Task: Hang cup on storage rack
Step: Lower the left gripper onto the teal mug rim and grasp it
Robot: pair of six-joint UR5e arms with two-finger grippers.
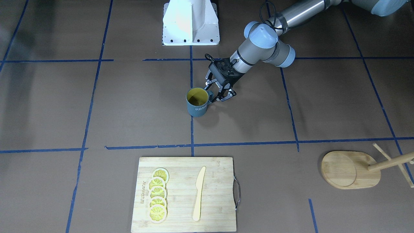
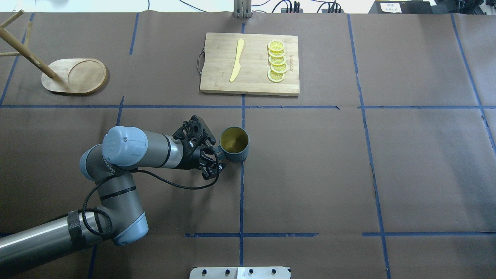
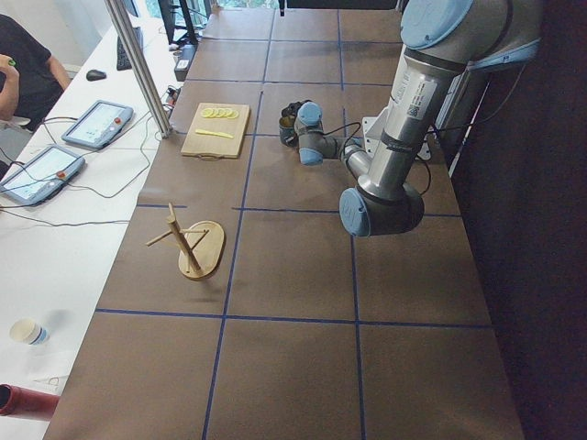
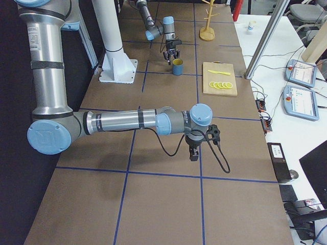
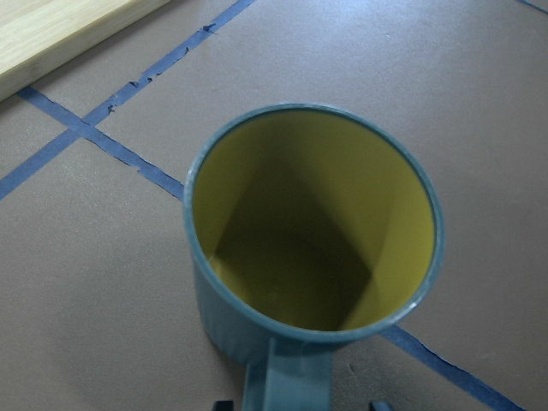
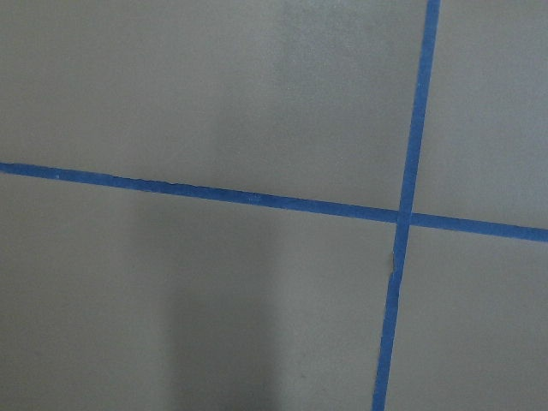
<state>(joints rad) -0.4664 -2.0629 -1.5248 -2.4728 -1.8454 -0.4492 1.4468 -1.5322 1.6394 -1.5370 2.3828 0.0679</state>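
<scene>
while the left arm point(image 2: 128, 151) reaches low over the brown paper-covered counter point(image 2: 348, 174), its left jaws stand spread, one fingertip point(image 5: 224, 404) on either side of the loop handle point(image 5: 287, 377) of a dark teal-grey cup point(image 5: 312, 231) with a yellow inside, not yet pinching it. the cup stands upright on the counter, mouth up, directly ahead of the left jaws. its handle points back into the gap between them, so the coming grip looks to turn on closing across that handle. white lettering on the cup's side reads "home".

the light bamboo storage rack point(image 2: 73, 75), an oval base with a dowel post and thin crossing pegs, sits well apart, behind the left jaws and off to their left.

the right arm point(image 4: 127, 121) is far from the cup. its right jaws show only in a side view, and they are spread wide.

a rectangular bamboo cutting board point(image 1: 216, 194) lies to the left jaws' left, carrying yellow lemon slices point(image 1: 157, 195) and a pale knife point(image 1: 198, 194). its engraved mark is too small to read.
</scene>
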